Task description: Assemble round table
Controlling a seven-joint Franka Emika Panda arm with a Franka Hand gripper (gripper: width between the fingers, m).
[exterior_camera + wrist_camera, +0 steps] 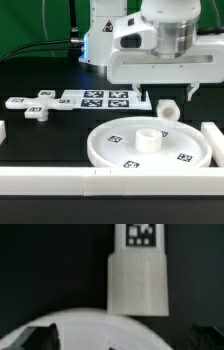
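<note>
Three white border blocks (pixel 50 181) frame the black table (pixel 40 140): a long one nearest the camera, one at the exterior view's right edge and a stub at its left edge. Just behind the front block lies the large round disc (pixel 112 148), flat, rim up, with tags on its face and the central hub (pixel 150 138) standing in the middle. Beyond the disc, near its far rim but apart from it, sits the short leg (pixel 168 108) on the table; upright or tipped, can't tell.

The gripper (pixel 167 96) hangs right over the leg, jaws spread wide, one finger on each side, holding nothing; fingertips sit about level with the leg's top, and contact isn't clear.

In the wrist view the gripper (pixel 120 335) shows as dark fingertips (pixel 35 336) flanking a blurred white rounded shape, likely the disc. Past it is a white oblong piece (pixel 138 280) with one tag, part unclear.

Farther back, the marker board (pixel 100 98) lies flat, and the cross-shaped foot (pixel 35 106) lies at its end on the exterior view's left.
</note>
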